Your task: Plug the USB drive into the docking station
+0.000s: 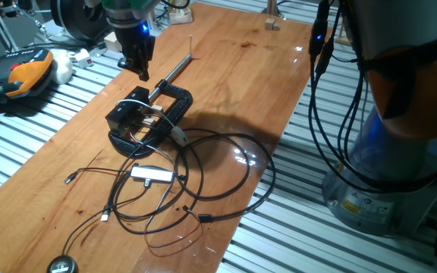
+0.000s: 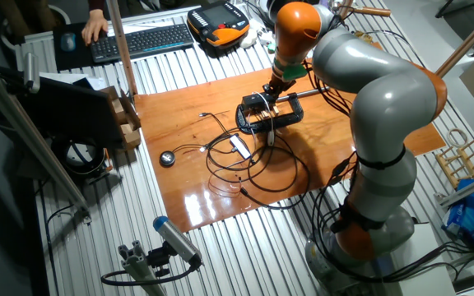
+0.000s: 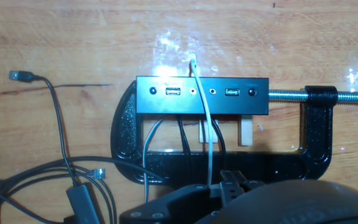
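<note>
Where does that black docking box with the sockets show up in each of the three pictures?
One fixed view: the docking station sits left of centre on the wooden board, below the gripper.
The other fixed view: upper middle, small, just below the orange arm joint.
Hand view: centre, its socket face running across the picture.
Shared landmark: the black C-shaped clamp holding it, with its metal rod.

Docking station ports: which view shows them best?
Hand view. The docking station faces the camera squarely, with both USB slots and the round jacks visible, held in the clamp. In one fixed view it is a small dark box with no visible ports. The other fixed view shows it tiny.
</note>
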